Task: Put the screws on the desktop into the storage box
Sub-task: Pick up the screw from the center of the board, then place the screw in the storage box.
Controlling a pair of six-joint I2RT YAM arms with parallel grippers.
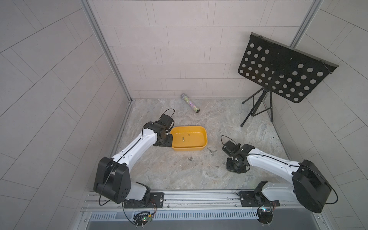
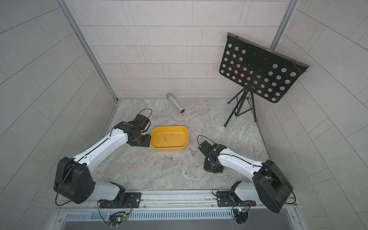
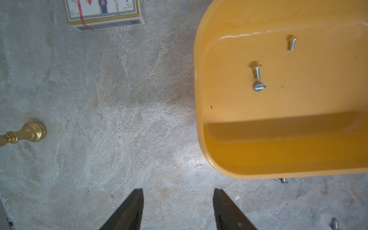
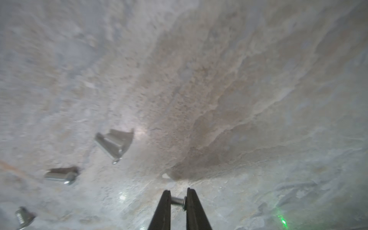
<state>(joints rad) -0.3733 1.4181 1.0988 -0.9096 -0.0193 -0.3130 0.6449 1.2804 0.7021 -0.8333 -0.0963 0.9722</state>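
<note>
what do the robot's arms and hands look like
Both the left arm and right arm have glossy white link shells with black joint housings. A thin black cable runs along each and loops out near the wrist. The left hand and right hand each end in two slim, dark, tapered fingers.

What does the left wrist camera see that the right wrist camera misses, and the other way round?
Only left wrist: the yellow box holding three screws, a card box, a brass knob, the open left hand. Only right wrist: the right hand shut on a screw. Both: the marble desktop with loose screws lying on it.
</note>
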